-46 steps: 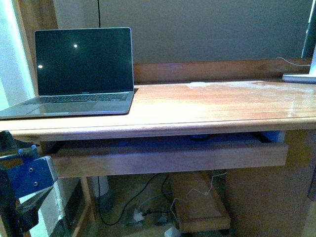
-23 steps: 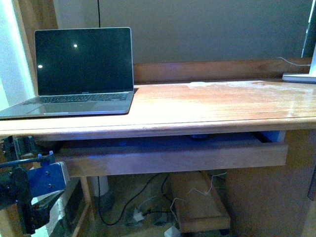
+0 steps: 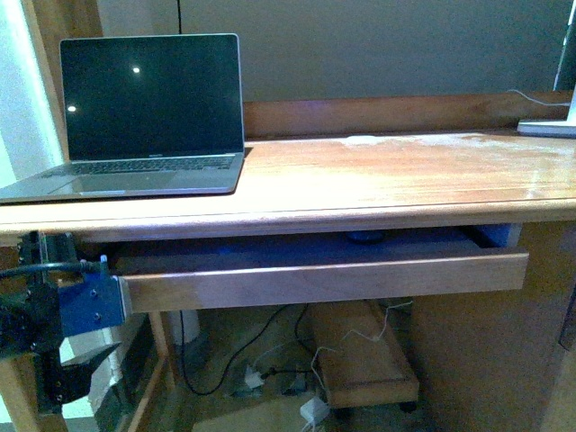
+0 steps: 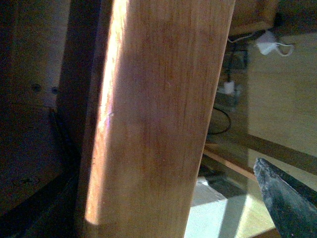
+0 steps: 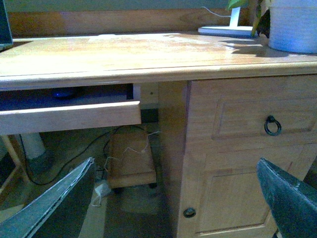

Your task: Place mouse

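**Mouse lay in the open drawer; right gripper spread, left one unclear**

The mouse (image 3: 364,238) sat inside the pulled-out drawer (image 3: 324,279), far back under the front edge of the desk (image 3: 405,180) and nearer the drawer's right end than its left. Only a low dark dome showed above the drawer's front panel. In the right wrist view it was a dim bluish lump in the shadow of the drawer.

The left gripper (image 3: 76,360) hung at the drawer's left end, below the desk's left front corner, its blue bracket just beside the end of the front panel. Its wrist camera saw the panel close up and filling the middle of the frame, with a single dark finger (image 4: 285,198) at one side. Whether that gripper was released or clenched could not be told.

The right gripper (image 5: 176,163) stood spread wide, holding nothing, in front of the cabinet (image 5: 237,148) under the desk's right end.

A laptop (image 3: 148,117) stood open at the desk's left edge, screen dark. A white lamp base (image 3: 549,129) rested at the far right corner.
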